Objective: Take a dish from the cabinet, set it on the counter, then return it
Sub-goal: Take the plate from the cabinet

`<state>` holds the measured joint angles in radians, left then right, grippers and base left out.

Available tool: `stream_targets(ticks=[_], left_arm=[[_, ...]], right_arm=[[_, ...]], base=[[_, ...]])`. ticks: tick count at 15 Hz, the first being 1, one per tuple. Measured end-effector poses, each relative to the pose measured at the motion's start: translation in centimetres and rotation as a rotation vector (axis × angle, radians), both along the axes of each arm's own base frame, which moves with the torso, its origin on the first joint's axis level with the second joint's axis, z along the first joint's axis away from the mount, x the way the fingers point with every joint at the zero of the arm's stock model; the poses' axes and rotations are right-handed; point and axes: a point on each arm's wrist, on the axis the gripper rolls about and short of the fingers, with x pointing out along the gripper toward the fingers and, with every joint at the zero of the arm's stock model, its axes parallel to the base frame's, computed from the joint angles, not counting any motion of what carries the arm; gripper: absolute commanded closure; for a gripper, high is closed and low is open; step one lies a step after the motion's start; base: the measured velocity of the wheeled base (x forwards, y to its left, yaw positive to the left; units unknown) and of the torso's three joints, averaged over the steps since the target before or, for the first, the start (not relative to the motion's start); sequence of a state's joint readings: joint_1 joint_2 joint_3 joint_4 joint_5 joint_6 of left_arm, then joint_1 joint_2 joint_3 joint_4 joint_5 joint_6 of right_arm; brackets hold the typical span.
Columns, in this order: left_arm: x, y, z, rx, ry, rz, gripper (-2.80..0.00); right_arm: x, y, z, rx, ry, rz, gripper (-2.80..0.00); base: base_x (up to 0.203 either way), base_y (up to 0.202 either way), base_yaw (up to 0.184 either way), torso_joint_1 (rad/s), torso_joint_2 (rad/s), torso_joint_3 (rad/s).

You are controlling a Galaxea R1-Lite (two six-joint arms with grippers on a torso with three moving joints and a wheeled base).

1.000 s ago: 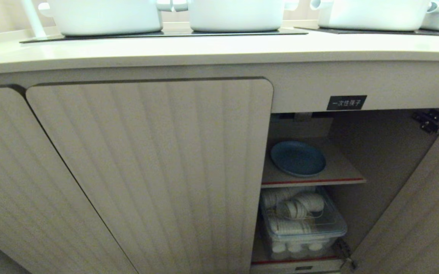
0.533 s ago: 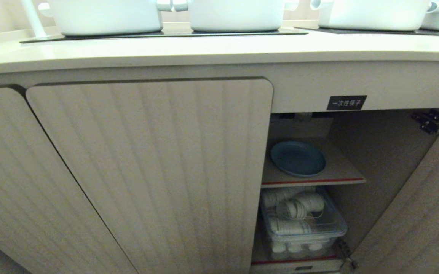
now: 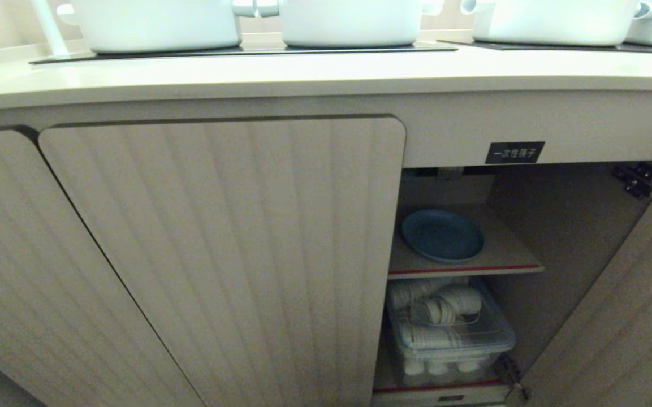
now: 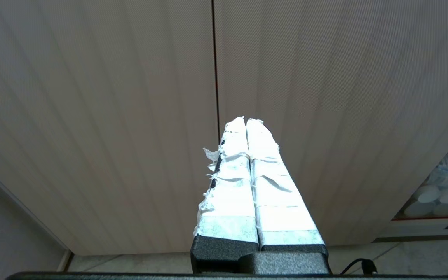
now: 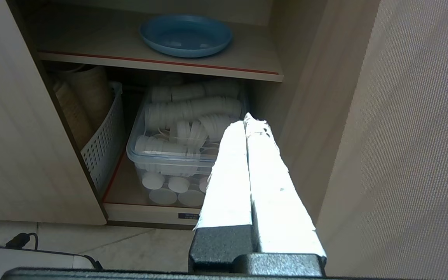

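The dish [image 3: 442, 235] is found lying flat on the shelf [image 3: 506, 257] inside the cabinet [image 3: 224, 243], near the shelf's front edge and right of its middle. The right door [image 3: 614, 316] is swung open; the left door is shut. Nothing of the task's handling is judged done: the dish is untouched, and the counter [image 3: 326, 76] bears only white pots [image 3: 348, 22] on its cooktop.

The right gripper [image 5: 246, 120] is pressed together, empty, held low outside the opening before a clear box of cups [image 5: 181, 155]. The left gripper [image 4: 245, 122] is likewise pressed together, facing the shut door.

Lifting, setting down and returning all remain.
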<state>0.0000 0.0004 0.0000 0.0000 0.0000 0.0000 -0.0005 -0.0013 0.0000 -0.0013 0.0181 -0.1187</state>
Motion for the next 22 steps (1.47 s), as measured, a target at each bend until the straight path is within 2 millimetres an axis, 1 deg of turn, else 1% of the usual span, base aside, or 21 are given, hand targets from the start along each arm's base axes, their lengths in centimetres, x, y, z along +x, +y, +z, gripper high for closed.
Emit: stream_targets(ticks=[22], left_arm=[[0.00,0.00,0.00,0.000,0.000,0.000,0.00]], right_arm=[[0.00,0.00,0.00,0.001,0.000,0.000,0.00]], base=[[0.000,0.000,0.000,0.000,0.00,0.000]])
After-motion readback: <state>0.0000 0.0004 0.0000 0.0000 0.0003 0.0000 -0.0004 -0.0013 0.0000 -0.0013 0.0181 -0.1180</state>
